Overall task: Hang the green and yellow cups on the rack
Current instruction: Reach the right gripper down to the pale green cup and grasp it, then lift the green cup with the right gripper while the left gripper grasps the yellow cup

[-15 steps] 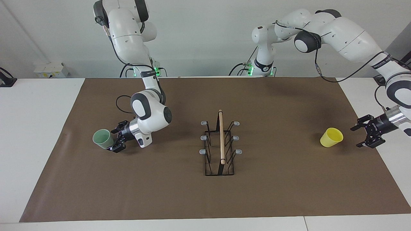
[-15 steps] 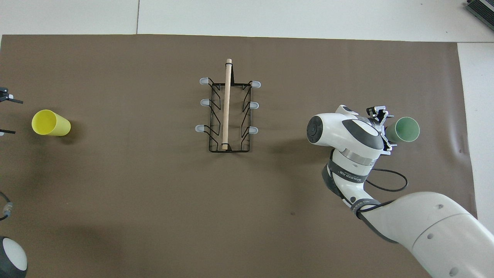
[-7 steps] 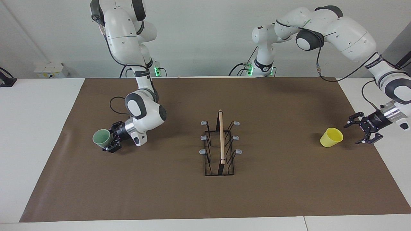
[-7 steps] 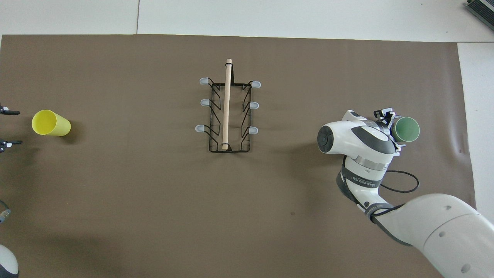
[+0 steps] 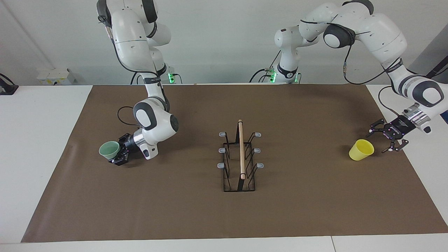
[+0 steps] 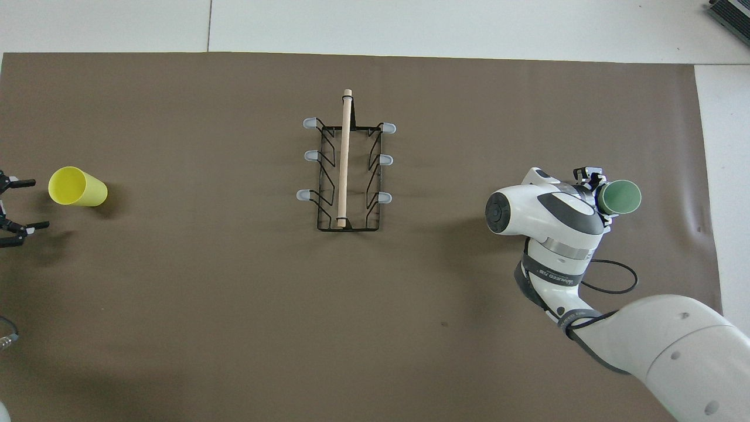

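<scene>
The pale green cup [image 5: 109, 149] is in my right gripper [image 5: 118, 154], which is shut on it and holds it upright on the mat at the right arm's end; it also shows in the overhead view [image 6: 620, 197]. The yellow cup [image 5: 361, 149] stands upright on the mat at the left arm's end, also seen from overhead [image 6: 77, 186]. My left gripper [image 5: 379, 141] is open, low beside the yellow cup's mouth and apart from it. The black wire rack [image 5: 240, 157] with its wooden rod stands mid-table, its prongs bare.
A brown mat [image 5: 297, 210] covers most of the white table [image 5: 38, 147]. The right arm's cable [image 6: 609, 275] loops above the mat near its wrist.
My right gripper has closed in on the green cup. My left gripper has swung in toward the yellow cup's mouth, still open.
</scene>
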